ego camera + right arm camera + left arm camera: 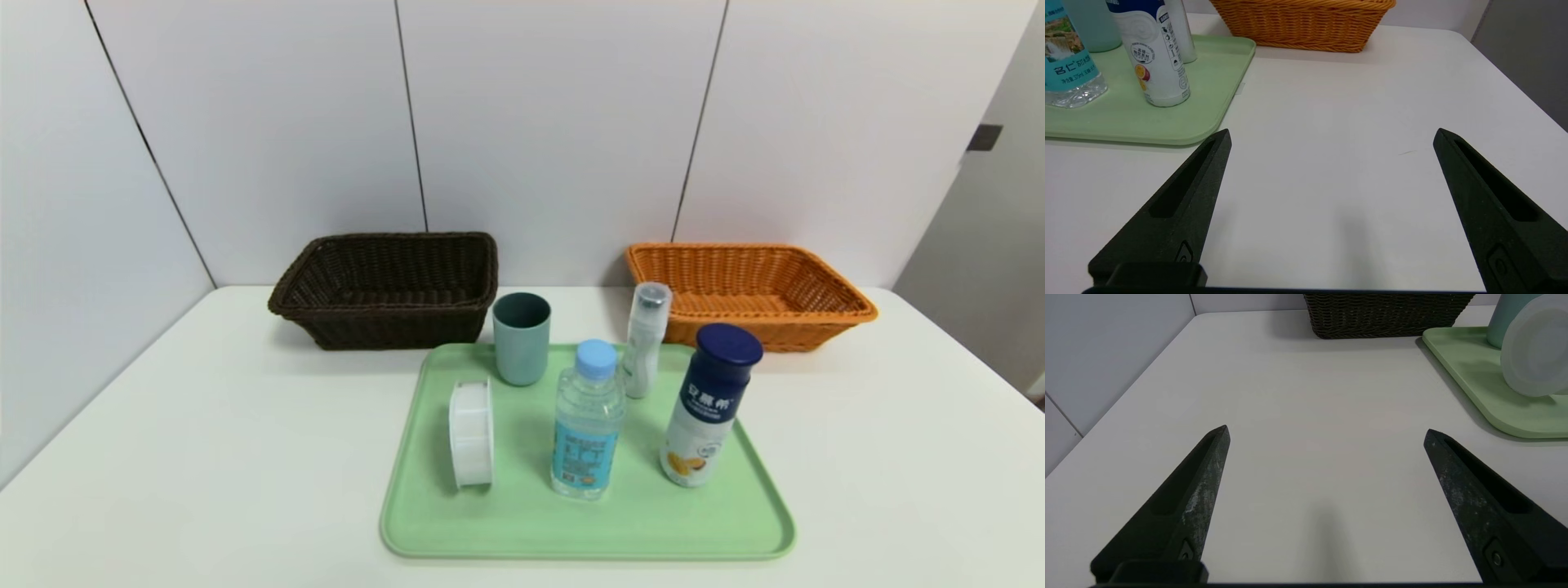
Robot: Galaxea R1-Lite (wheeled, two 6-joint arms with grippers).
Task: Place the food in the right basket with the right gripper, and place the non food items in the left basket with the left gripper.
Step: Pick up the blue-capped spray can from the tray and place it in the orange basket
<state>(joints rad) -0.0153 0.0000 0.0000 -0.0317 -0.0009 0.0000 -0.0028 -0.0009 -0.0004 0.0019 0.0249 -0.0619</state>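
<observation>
Tools, two: left tool (1326, 435) and right tool (1334, 134), both spread wide and holding nothing, above the white desk (269, 457). Green tray (531, 523): carried teal-grey cup (522, 343), round white case (472, 434), slim white bottle (645, 347), blue-capped water bottle (586, 433), navy-capped bottle (709, 408). Dark brown basket (400, 328), orange basket (759, 331): stood behind, empty.

Round case, cup, water bottle, slim bottle (646, 341) and tall bottle (709, 406) standing, left to right, on the tray (653, 535); baskets (408, 327) (759, 327) lying behind.Five items are standing on the tray (653, 535): the round case (472, 434) left, the water bottle (587, 420) mid-tray, the tall bottle (709, 406) right, the cup (522, 339) and slim bottle (646, 341) behind. On the desk (229, 465), the left basket (400, 327) and right basket (759, 331) are sitting farther back.
</observation>
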